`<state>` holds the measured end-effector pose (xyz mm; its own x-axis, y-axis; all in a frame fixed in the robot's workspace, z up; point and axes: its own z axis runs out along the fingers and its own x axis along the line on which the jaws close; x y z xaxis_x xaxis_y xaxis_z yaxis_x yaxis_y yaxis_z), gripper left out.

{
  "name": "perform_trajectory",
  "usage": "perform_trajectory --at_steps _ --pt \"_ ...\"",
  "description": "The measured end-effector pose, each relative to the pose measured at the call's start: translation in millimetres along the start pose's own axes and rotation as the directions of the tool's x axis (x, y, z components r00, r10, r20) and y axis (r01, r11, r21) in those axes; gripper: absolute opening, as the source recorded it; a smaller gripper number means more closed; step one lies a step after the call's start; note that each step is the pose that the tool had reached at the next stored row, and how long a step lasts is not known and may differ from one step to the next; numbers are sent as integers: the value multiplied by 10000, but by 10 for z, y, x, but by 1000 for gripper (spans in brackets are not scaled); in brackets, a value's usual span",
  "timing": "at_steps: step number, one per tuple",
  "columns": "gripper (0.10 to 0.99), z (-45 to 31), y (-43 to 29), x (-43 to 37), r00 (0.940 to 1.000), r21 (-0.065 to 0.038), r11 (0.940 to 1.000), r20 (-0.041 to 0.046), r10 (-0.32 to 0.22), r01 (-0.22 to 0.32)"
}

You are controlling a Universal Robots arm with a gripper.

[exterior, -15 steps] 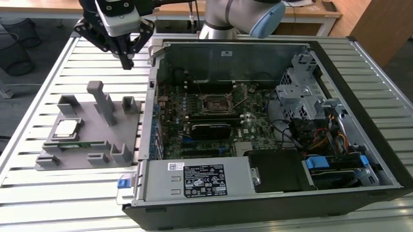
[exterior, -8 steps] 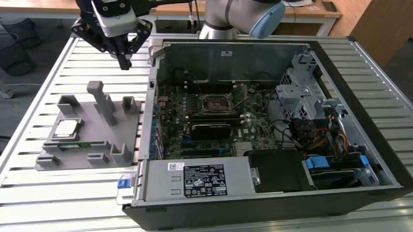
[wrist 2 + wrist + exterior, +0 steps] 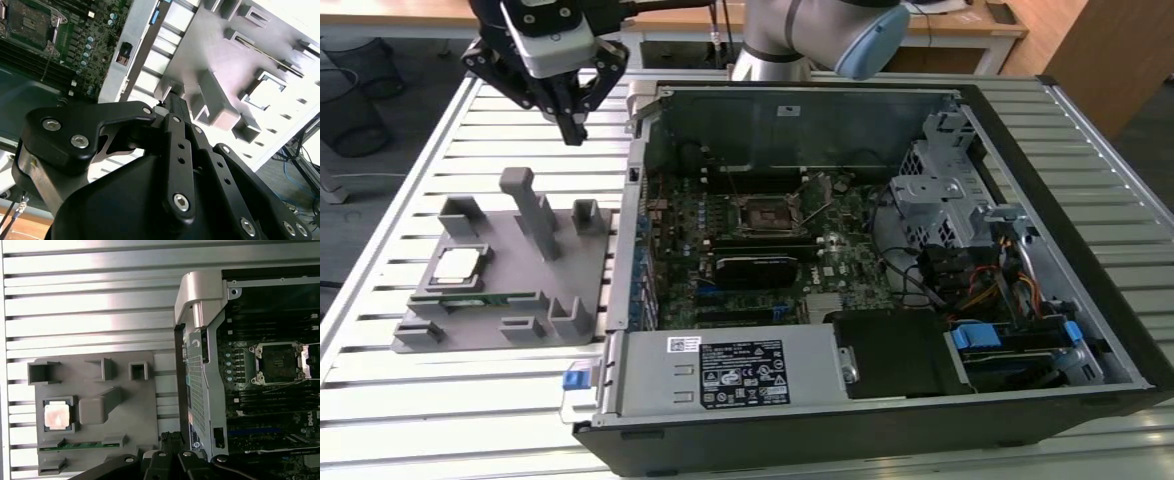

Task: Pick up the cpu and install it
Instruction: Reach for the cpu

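The desk (image 3: 480,420) is a pale metal top of long parallel slats with dark grooves between them. Two things lie directly on it. A grey moulded holder plate (image 3: 480,325) with upright posts and pockets sits toward the exterior view's left. Just beside it, toward the right, an open black computer case (image 3: 854,445) lies on its side.
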<state>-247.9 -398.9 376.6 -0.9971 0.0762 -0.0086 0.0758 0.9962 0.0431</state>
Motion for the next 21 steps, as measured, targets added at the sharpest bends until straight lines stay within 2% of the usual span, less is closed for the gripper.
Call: perform_trajectory --at_steps 14,21 --pt "106 12 -6 74 10000 0 10000 -4 0 0" --pt "106 19 -12 150 10000 -1 10000 -4 1 -1"
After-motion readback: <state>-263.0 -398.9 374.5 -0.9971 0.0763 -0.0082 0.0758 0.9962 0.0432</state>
